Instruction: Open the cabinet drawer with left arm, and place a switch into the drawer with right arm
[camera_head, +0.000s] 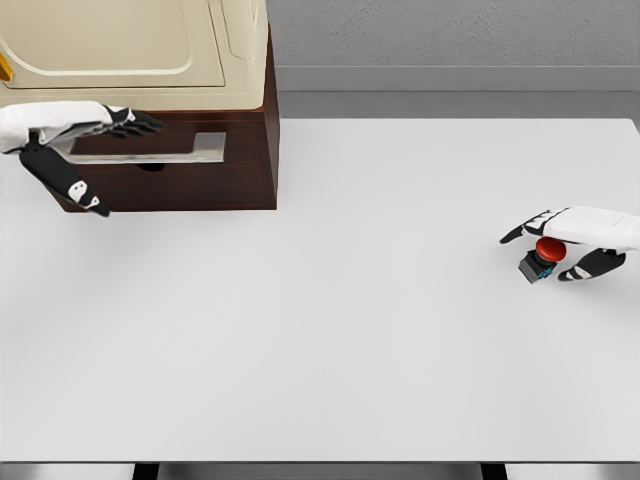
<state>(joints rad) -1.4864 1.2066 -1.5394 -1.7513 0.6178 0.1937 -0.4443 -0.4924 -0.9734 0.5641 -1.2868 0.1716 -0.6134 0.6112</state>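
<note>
Drawer step looks done: dark brown wooden drawer (170, 165) stands pulled out of the cream, glossy rounded-panel cabinet (130, 45), with its light grey interior visible behind its front. Left hand (75, 150) sits at the drawer's left end, fingers (135, 122) extended and released, thumb hanging down, gripping nothing as far as I can tell.

Step in hand, by my read: grab the switch. Red mushroom-cap push-button switch with a small black box base and a blue edge detail (543, 258) lies on the matte white surface (330, 320), far right, well apart from the drawer. Right hand (585, 240) is over it, fingers arched above the cap, thumb to the right of the base. Contact isn't clear, so it's half-curled, not clenched yet.

Tips:
- Pinch the boxy base, not the domed cap; the smooth rounded cap will likely slip.
- Close evenly, since the switch looks tilted and could roll out.
- Lift clear before the long traverse left.
- Drop in from above, clear of the drawer's front wall and the left hand.
</note>
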